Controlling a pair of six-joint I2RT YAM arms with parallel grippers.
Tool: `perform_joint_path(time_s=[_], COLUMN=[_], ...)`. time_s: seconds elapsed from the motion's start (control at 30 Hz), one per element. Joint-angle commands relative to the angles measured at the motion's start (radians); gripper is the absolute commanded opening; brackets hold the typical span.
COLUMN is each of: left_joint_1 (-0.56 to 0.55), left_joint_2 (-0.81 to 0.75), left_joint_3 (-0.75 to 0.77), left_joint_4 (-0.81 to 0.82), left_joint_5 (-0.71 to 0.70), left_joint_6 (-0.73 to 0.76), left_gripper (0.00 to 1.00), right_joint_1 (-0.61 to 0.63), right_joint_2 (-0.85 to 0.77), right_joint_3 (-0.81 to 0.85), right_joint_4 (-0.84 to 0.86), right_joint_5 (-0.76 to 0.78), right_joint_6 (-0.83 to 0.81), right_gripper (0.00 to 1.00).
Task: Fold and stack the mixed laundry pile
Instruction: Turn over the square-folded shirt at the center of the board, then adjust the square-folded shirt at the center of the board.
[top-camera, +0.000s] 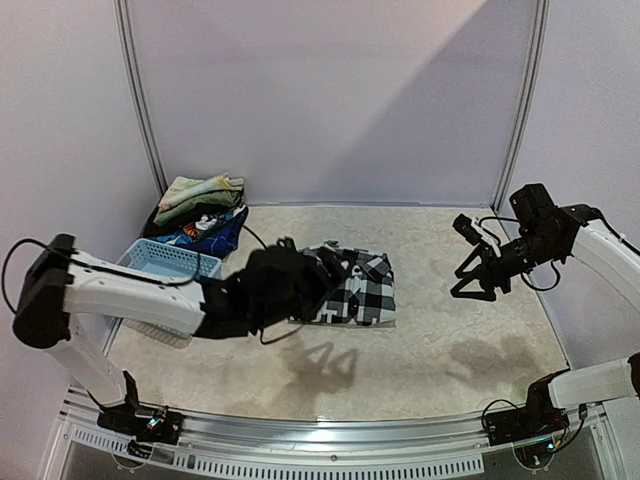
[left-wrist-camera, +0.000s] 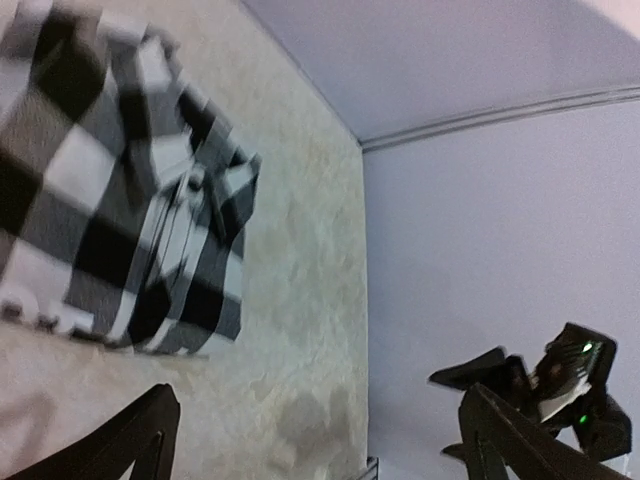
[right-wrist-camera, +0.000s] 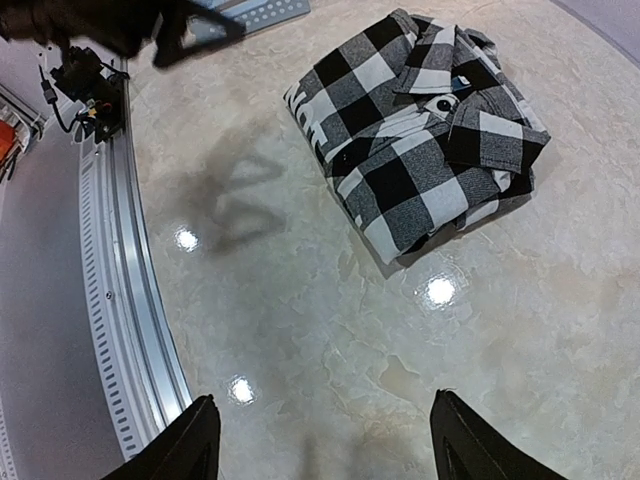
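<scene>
Folded shirt (top-camera: 360, 288) lies mid-tabletop (top-camera: 450, 350), left pincer (top-camera: 335, 272) spread open, partly hiding it; right pincer (top-camera: 478, 288) open, bare room between.

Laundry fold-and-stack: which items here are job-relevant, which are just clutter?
Job:
checked shirt, folded, mid-table
pile of garments, far left corner: pale floral, dark blue printed

Lying about:
light blue basket, left edge, beside the pile
</scene>
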Motion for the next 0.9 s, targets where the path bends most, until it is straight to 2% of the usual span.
perform_joint_path(time_s=[0.0, 0.07, 0.2, 0.23, 0.3, 0.33, 0.37, 0.4, 0.47, 0.53, 0.6, 0.67, 0.87], left_joint_1=[0.09, 0.141, 0.231, 0.268, 0.328, 0.365, 0.397, 0.425, 0.457, 0.489, 0.51, 0.524, 0.566], left_joint_2=[-0.093, -0.045, 0.106, 0.145, 0.192, 0.189, 0.175, 0.161, 0.165, 0.199, 0.222, 0.238, 0.349], left_joint_3=[0.233, 0.352, 0.565, 0.616, 0.648, 0.624, 0.572, 0.52, 0.478, 0.495, 0.47, 0.417, 0.439], left_joint_4=[-0.557, -0.726, -0.993, -1.053, -1.128, -1.068, -0.955, -0.848, -0.78, -0.785, -0.715, -0.626, -0.588], left_joint_5=[-0.076, -0.118, -0.328, -0.341, -0.351, -0.262, -0.105, 0.034, 0.165, 0.265, 0.378, 0.463, 0.55], left_joint_6=[0.524, 0.722, 0.895, 0.904, 0.829, 0.864, 0.937, 0.982, 0.915, 0.857, 0.841, 0.824, 0.767], left_gripper=[1.0, 1.0, 1.0, 0.99, 1.0, 0.98, 0.84, 0.74, 0.75, 0.76, 0.87, 0.9, 0.9], right_joint_1=[-0.004, -0.004, -0.005, -0.005, -0.006, -0.009, -0.011, -0.012, -0.012, -0.009, -0.007, -0.002, 0.034], right_joint_2=[0.003, 0.015, 0.058, 0.077, 0.175, 0.221, 0.289, 0.343, 0.495, 0.656, 0.75, 0.826, 1.011], right_joint_3=[-0.035, -0.046, -0.045, -0.036, 0.006, 0.035, 0.08, 0.117, 0.193, 0.266, 0.312, 0.351, 0.479], right_joint_4=[0.063, 0.125, 0.229, 0.26, 0.288, 0.291, 0.284, 0.281, 0.257, 0.227, 0.238, 0.255, 0.242], right_joint_5=[0.04, 0.086, 0.124, 0.12, 0.095, 0.068, 0.033, -0.003, -0.062, -0.12, -0.142, -0.152, -0.176], right_joint_6=[0.039, 0.089, 0.227, 0.25, 0.328, 0.354, 0.387, 0.403, 0.462, 0.491, 0.506, 0.534, 0.623], right_gripper=[0.73, 0.74, 0.79, 0.8, 0.81, 0.82, 0.82, 0.85, 0.88, 0.91, 0.93, 0.94, 0.92])
